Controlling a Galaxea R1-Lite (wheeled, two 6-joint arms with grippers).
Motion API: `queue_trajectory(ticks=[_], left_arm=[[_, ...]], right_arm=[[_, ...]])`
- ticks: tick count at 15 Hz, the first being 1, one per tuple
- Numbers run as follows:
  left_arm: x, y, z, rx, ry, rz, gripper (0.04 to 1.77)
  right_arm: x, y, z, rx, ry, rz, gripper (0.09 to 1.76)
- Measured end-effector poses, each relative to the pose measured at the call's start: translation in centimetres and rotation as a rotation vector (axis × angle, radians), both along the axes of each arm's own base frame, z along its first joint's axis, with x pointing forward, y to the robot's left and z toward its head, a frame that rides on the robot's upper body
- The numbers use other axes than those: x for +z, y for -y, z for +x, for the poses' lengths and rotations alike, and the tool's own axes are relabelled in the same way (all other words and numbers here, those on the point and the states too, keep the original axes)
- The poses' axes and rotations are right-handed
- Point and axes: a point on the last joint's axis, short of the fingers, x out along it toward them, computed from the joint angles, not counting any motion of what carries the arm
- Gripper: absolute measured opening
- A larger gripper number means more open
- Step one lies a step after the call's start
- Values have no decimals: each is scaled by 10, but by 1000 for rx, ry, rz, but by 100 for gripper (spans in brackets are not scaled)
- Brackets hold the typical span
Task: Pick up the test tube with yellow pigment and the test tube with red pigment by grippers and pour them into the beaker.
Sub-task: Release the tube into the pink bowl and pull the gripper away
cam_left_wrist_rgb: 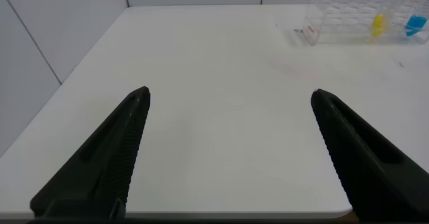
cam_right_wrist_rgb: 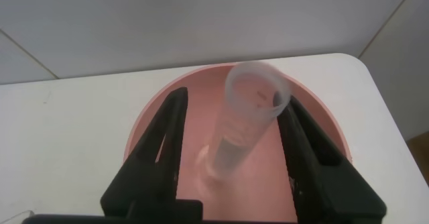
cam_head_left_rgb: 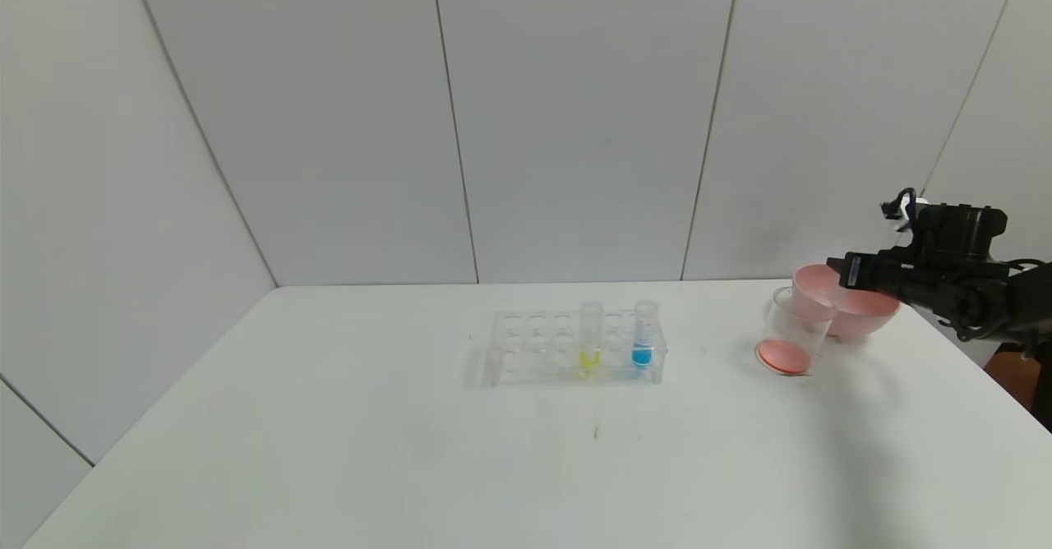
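Jaws of the right gripper (cam_right_wrist_rgb: 236, 98) stand spread wider than the clear tube (cam_right_wrist_rgb: 244, 123) between them. We see a gap on one side, while the other finger sits at or very near the tube's rim, so we judge the tube let go rather than pinched. It leans mouth-up with its round end down inside the pink bowl (cam_right_wrist_rgb: 208, 73), and it looks empty. We take it for the red-pigment tube, already poured out. The bowl under the jaws seems to serve as the place for used tubes, which would explain why the gripper hangs right over it at the far right of the table (cam_head_left_rgb: 329, 450).

Just beside the bowl, touching or nearly so, stands the beaker (cam_head_left_rgb: 787, 337) with a layer of orange-red liquid in its bottom. That fits our reading that the red half of the task is done.

Well apart from them, toward the middle of the table, the clear rack (cam_head_left_rgb: 534, 348) holds the test tube with yellow pigment (cam_head_left_rgb: 590, 335) upright in its slot, untouched. The blue tube (cam_head_left_rgb: 643, 334) stands a couple of slots away in the same row. The upright slots keep the liquids from spilling until each tube is lifted.

The left gripper (cam_left_wrist_rgb: 230, 93) is held raised near the left side of the table, its fingers wide apart and holding nothing. We judge the yellow tube comes next.
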Motion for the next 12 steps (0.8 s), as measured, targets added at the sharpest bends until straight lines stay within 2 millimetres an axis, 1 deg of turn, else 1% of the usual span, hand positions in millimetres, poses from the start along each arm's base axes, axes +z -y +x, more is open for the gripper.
queue_trajectory(ticks=[3, 6, 9, 11, 12], left_arm=[[0, 0, 0, 0, 0, 0, 172], [0, 0, 0, 0, 0, 0, 172], [0, 0, 0, 0, 0, 0, 172], [0, 0, 0, 0, 0, 0, 172], [0, 0, 0, 0, 0, 0, 172]], right_arm=[[1, 0, 0, -3, 3, -4, 121], [4, 2, 0, -13, 23, -19, 137], [18, 1, -2, -11, 100, -51, 148], [28, -6, -7, 3, 106, -55, 153], [35, -13, -11, 16, 101, -53, 155]])
